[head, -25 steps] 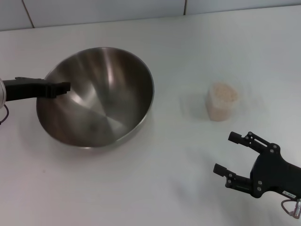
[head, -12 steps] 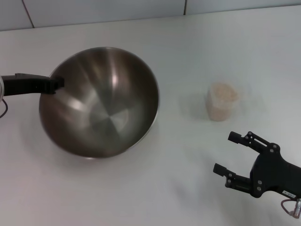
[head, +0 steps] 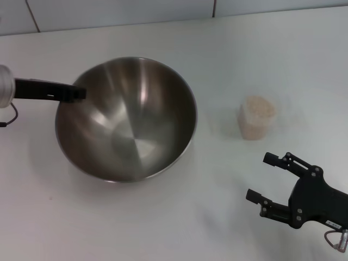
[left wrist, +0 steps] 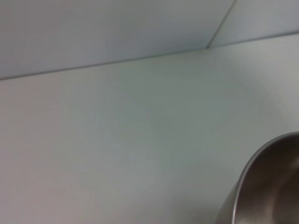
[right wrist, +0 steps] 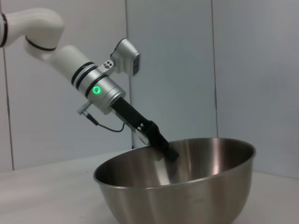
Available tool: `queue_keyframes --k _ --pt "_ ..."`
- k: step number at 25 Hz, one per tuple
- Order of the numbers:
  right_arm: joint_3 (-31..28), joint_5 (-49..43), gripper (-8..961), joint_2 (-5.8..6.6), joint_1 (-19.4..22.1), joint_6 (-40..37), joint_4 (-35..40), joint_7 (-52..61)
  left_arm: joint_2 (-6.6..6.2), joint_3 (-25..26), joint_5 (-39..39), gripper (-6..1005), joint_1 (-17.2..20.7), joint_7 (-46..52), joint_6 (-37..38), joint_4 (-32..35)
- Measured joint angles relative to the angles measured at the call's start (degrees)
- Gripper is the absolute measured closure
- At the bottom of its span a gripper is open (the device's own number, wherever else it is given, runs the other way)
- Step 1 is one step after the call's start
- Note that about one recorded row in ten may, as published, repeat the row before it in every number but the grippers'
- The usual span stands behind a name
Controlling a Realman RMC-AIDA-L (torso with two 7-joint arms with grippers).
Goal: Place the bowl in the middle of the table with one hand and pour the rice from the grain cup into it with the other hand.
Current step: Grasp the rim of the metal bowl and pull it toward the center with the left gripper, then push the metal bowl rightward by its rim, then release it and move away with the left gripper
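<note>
Left black gripper [head: 76,93], clamped on the wide shiny steel bowl's [head: 128,128] rim, has dragged it rightward toward the small transparent grain cup [head: 256,117]; right gripper [head: 265,176] stays wide open.

Open worktop [head: 217,65] lies between the steel bowl [head: 128,128] and the grain cup [head: 256,117] — a clear lane. Nothing stands between the right pincer [head: 260,178] and the cup.
</note>
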State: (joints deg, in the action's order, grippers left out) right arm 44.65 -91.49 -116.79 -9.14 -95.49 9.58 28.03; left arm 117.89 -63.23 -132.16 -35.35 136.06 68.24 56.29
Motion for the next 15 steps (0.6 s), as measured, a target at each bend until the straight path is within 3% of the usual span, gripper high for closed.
queue_keyframes --k 8,9,13,15 --pt "0.00 -0.15 121 -0.02 -0.09 0.05 -0.01 0.00 0.32 0.32 -1.92 961 -4.89 1.44 1.92 0.09" --pt "0.00 -0.16 121 -0.02 -0.09 0.05 0.00 0.00 0.28 0.38 -1.93 961 -7.17 1.49 2.32 -0.48" --pt "0.00 -0.23 121 -0.08 -0.09 0.08 0.00 0.00 0.26 0.41 -1.95 962 -8.27 1.49 2.36 -0.96" --pt "0.00 -0.26 121 -0.09 -0.09 0.09 -0.01 0.00 0.28 0.47 -3.31 962 -11.98 1.25 1.21 -4.93"
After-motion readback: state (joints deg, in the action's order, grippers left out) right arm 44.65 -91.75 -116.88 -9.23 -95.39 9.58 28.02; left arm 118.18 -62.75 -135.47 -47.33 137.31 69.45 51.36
